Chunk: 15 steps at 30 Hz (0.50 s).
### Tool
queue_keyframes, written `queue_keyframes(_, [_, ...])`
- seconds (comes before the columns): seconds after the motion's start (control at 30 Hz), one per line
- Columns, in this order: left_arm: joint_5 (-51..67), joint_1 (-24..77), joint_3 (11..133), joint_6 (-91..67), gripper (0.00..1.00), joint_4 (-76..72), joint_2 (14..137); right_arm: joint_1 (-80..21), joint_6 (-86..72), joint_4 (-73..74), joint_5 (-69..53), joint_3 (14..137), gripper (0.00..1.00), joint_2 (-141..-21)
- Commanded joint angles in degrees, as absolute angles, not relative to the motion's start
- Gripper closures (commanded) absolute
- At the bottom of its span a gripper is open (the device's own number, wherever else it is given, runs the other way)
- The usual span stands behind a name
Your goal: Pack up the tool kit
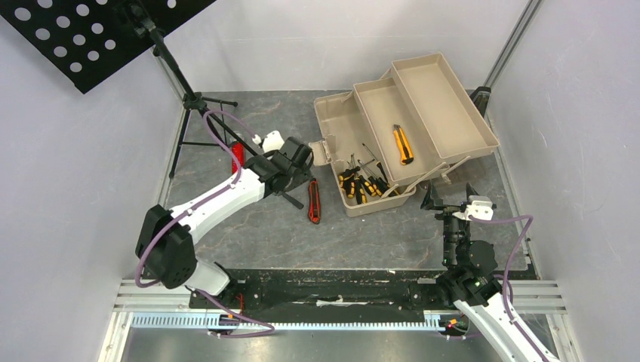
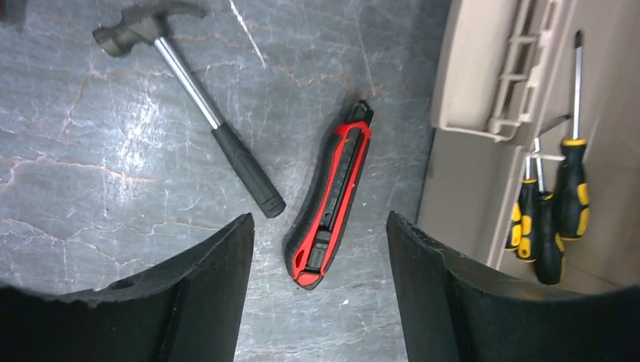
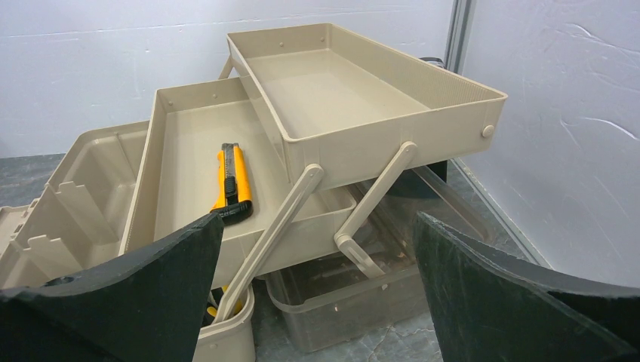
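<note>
The tan toolbox (image 1: pixel 423 98) stands open at the back right with its trays folded out. An orange utility knife (image 1: pixel 403 144) lies in the middle tray and also shows in the right wrist view (image 3: pixel 232 181). Several yellow-and-black screwdrivers (image 1: pixel 361 183) lie in the bottom box, and they also show in the left wrist view (image 2: pixel 555 204). A red utility knife (image 1: pixel 313 202) lies on the table left of the box. My left gripper (image 1: pixel 300 162) is open above it. In the left wrist view the knife's near end (image 2: pixel 332 200) lies between the fingers of the gripper (image 2: pixel 318 226), untouched. My right gripper (image 1: pixel 451 197) is open and empty, facing the toolbox (image 3: pixel 340 83).
A hammer (image 2: pixel 204 98) lies on the table just left of the red knife. A plain red bar (image 1: pixel 237 154) and a black music stand (image 1: pixel 181 83) stand at the back left. A clear plastic tray (image 3: pixel 355 294) sits under the fold-out trays. White walls close in both sides.
</note>
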<state>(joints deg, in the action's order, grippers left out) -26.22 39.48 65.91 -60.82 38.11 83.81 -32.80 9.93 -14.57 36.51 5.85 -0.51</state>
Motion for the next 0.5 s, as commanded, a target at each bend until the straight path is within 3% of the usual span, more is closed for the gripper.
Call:
queue_keyframes(0.0, [-22.1, 39.5, 66.1, -60.7, 0.30, 38.9, 87.2, -33.1, 9.8, -16.8, 37.1, 5.8, 0.02, 3.9])
queue_keyframes(0.47, [-15.6, 42.2, 74.3, -51.9, 0.33, 38.1, 104.3, -33.1, 10.1, -16.7, 37.6, 5.7, 0.02, 4.1])
